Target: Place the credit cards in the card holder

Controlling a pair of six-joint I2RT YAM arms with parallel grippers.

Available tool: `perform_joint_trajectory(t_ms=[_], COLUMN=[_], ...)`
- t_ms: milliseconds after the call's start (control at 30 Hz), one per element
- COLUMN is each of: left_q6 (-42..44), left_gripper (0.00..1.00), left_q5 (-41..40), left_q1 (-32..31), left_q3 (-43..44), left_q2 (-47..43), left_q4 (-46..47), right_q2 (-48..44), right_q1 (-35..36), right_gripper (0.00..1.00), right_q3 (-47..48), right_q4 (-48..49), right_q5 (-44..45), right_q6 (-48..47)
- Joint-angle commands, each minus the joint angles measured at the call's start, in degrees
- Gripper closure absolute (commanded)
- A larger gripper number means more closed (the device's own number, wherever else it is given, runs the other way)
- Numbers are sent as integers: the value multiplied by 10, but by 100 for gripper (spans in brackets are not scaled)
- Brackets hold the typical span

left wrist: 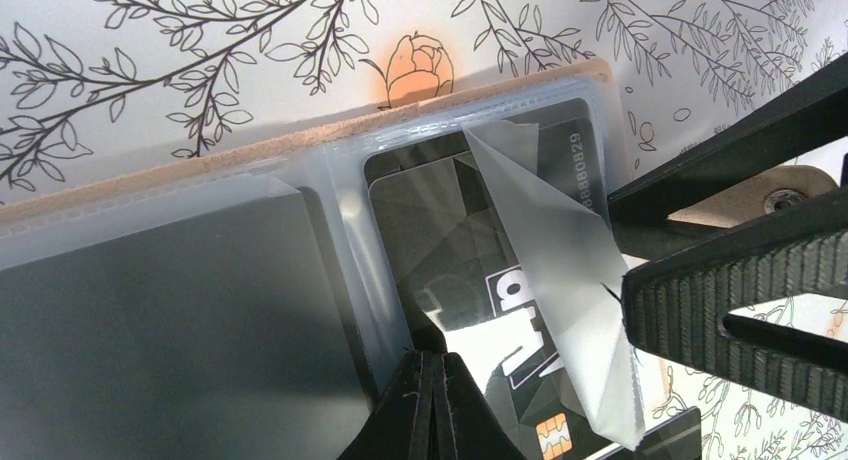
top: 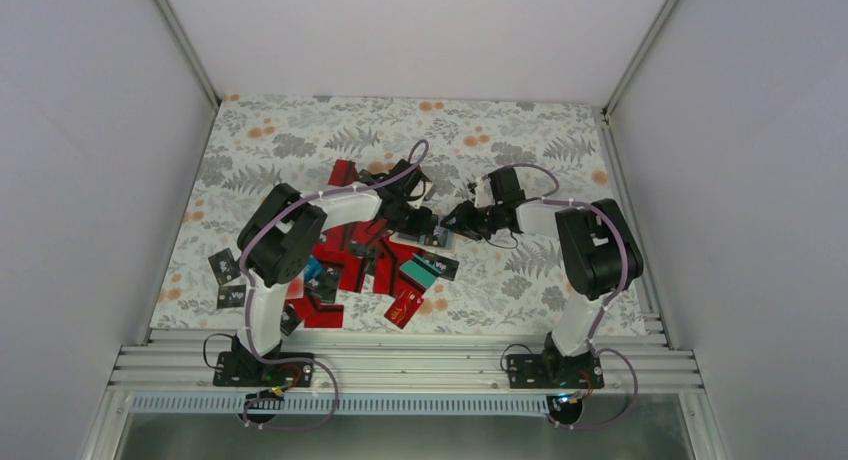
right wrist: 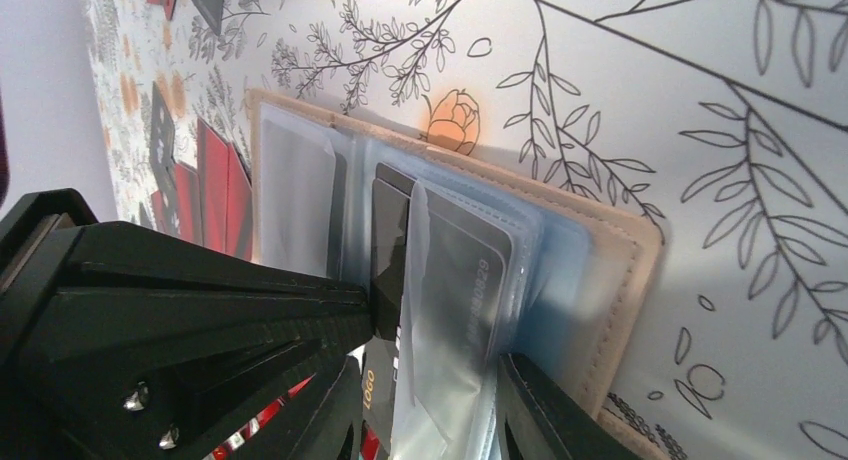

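Underneath: table cloth [top: 520, 130], white with grey leaves and orange flowers; the card holder [right wrist: 622, 295] lies on it about mid-table
left arm [top: 290, 235]: stretched to the card holder from its left side
right arm [top: 595, 245]: stretched to the card holder from its right side
credit cards [top: 345, 265]: a loose heap, mostly red with some black and teal, left of the card holder and nearer the arm bases; two black ones lie well apart, farther left
card holder: tan, open flat, clear sleeves facing up, between the ends of the two arms
left gripper [left wrist: 428, 355]: fingers pressed together, tip on the card holder's sleeves near the seam between two pockets; whether anything is nipped cannot be told
right gripper [right wrist: 437, 335]: jaws part spread at the card holder's pocket mouth, the black card [left wrist: 520, 380] and the sleeve flap [left wrist: 560, 260] between them; a firm hold cannot be told
black card: white print and gold chip, one end inside the card holder's pocket, the other sticking out
sleeve flap: clear, bent up from the card holder over the black card
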Motion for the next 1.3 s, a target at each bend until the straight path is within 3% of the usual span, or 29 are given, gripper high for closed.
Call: perform_joint_trajectory(t_ms=[0,267,1267], left_q6=[-4,-8,-13], left_gripper=[98,98,98], left_q5=[8,14,6], left_q1=[-7,-7,-6], left_q3=[-22,-34,-5], left_q2=[6,5,-15], left_q4=[-6,3,-19], right_q2=[24,2,-31], right_q1=[3,3,31], right_gripper=[64,63,64], right_q3=[-2,4,60], right_q4=[18,19,-83], right_q5=[-48,-94,-21], right_q6=[11,8,-20])
